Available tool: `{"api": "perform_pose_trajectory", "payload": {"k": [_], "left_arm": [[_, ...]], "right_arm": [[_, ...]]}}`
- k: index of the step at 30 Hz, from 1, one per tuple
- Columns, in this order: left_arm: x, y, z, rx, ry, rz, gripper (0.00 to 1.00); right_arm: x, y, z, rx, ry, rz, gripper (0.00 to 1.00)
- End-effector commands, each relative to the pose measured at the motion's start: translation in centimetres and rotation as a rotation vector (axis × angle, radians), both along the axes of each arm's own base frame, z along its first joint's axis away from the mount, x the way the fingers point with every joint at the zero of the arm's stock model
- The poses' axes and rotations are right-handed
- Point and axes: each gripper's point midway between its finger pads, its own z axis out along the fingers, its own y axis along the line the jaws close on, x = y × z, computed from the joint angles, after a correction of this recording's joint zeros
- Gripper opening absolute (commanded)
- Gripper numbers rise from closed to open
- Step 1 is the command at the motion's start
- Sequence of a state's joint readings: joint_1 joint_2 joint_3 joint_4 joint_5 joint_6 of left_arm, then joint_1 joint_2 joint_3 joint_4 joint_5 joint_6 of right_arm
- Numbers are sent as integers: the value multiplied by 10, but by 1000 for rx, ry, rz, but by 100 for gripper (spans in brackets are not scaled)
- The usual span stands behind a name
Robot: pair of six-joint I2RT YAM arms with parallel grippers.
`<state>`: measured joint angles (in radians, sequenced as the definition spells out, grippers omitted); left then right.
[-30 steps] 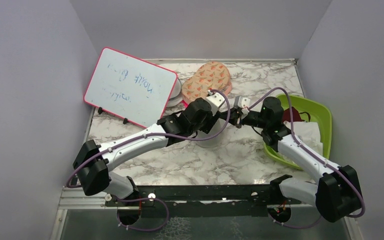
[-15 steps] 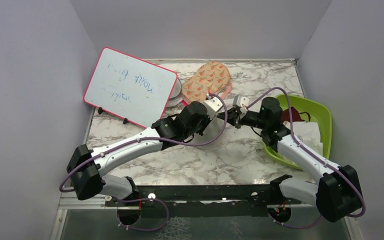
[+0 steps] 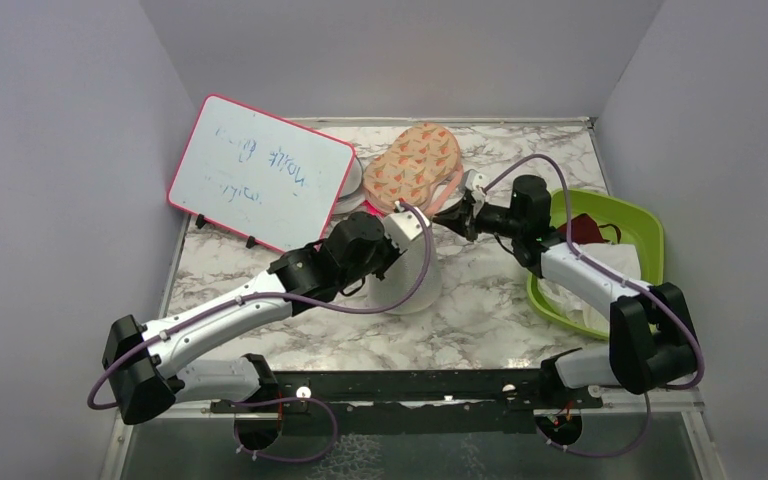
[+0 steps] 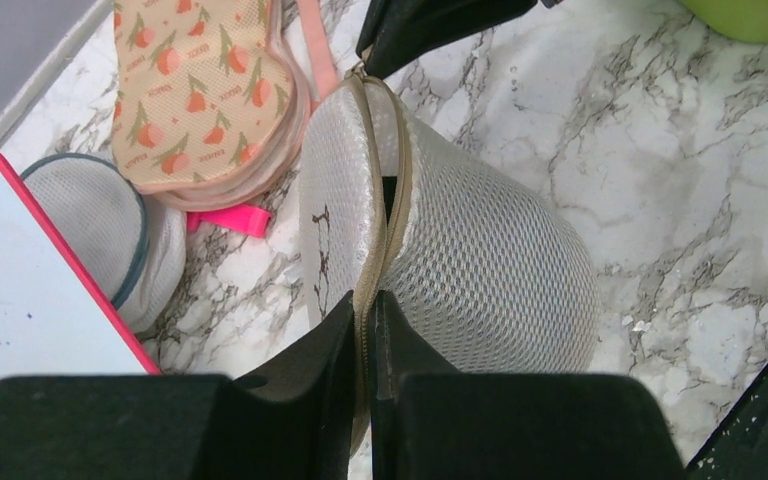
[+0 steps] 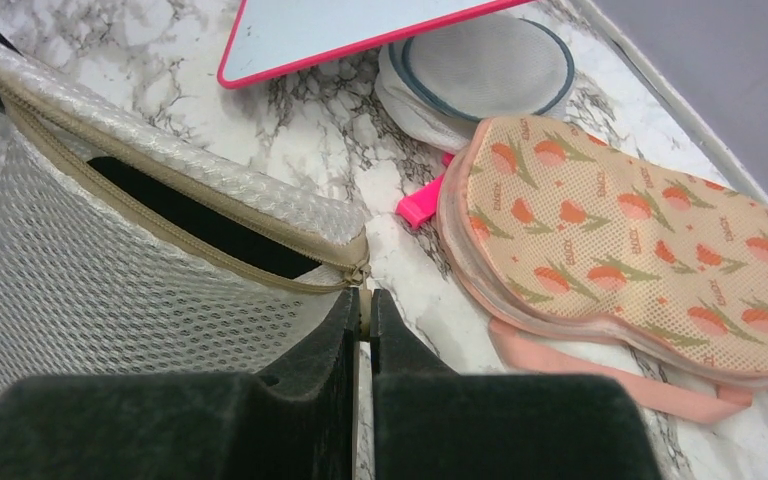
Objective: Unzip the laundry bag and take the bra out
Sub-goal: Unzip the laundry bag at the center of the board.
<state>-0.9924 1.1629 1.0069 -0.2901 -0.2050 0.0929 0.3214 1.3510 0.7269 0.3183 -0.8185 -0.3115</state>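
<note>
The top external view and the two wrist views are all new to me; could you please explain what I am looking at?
These are two robot arms bolted at the near edge of a marble table. The top view looks down from above and behind them. Each other picture comes from a camera on one wrist, with its own black fingers at the bottom. The left gripper is shut on the rim of the laundry bag, a white mesh pod. The right gripper pinches its zip pull. The zip is partly open, showing only darkness inside. Beyond lie a peach patterned case, a second mesh pod and a whiteboard. A green tub sits at the right.
</note>
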Motion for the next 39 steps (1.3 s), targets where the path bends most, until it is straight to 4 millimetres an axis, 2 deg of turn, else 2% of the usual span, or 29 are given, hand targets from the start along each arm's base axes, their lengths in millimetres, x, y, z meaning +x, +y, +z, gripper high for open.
{"api": "perform_pose_trajectory", "payload": {"k": [1, 5, 6, 8, 12, 19, 21, 25, 27, 34, 37, 39], "left_arm": [[-10, 2, -5, -33, 38, -18, 0], [-14, -1, -15, -54, 89, -9, 0], [-13, -2, -16, -52, 94, -2, 5], [-10, -3, -18, -45, 104, 19, 24], [-1, -8, -9, -54, 109, 58, 44], [12, -22, 4, -75, 114, 96, 58], [14, -25, 5, -78, 116, 103, 60], [24, -22, 7, -63, 92, 153, 57], [26, -20, 9, -58, 82, 160, 49], [24, -9, 20, -20, 27, 137, 9], [21, -4, 30, 3, -29, 98, 0], [20, -2, 42, 24, -82, 75, 0]], "right_arm": [[17, -3, 13, -3, -64, 5, 1], [-2, 7, 29, 46, -88, 101, 1], [-5, 9, 31, 51, -91, 114, 1], [-13, 13, 33, 55, -90, 134, 1], [-26, 18, 36, 61, -87, 160, 1], [-42, 19, 42, 74, -92, 182, 1], [-44, 19, 43, 74, -92, 187, 1], [-47, 18, 47, 75, -105, 188, 1], [-49, 18, 49, 75, -108, 189, 1], [-44, 15, 41, 60, -108, 152, 1], [-40, 15, 36, 47, -103, 147, 1], [-38, 15, 34, 46, -97, 147, 1]]}}
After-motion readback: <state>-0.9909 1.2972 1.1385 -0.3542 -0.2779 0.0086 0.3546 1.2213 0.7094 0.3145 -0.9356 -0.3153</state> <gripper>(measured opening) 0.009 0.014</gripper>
